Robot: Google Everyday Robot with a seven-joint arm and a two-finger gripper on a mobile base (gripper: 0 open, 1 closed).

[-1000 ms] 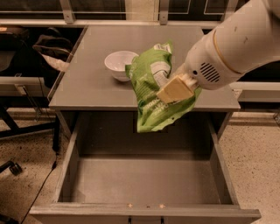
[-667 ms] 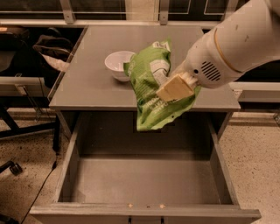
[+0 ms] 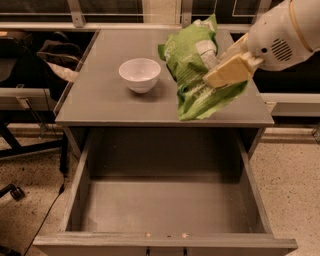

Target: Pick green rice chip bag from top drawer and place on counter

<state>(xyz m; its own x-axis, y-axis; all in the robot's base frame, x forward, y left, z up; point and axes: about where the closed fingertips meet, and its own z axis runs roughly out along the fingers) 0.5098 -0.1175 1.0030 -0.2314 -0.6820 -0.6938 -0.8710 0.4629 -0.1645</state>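
The green rice chip bag (image 3: 192, 70) hangs upright over the right part of the counter (image 3: 100, 95), its lower end at about the counter's front edge. My gripper (image 3: 220, 75) comes in from the upper right on a white arm and is shut on the bag's right side with tan fingers (image 3: 227, 72). The top drawer (image 3: 165, 205) is pulled fully out below the counter and its grey floor is bare.
A white bowl (image 3: 140, 74) stands on the counter left of the bag. Dark chairs and a desk (image 3: 30, 75) stand to the left of the cabinet. A window rail (image 3: 75, 15) runs behind the counter. Speckled floor (image 3: 295, 175) lies to the right.
The bag and my gripper have risen and moved back from over the drawer's mouth to over the counter. The view has not shifted.
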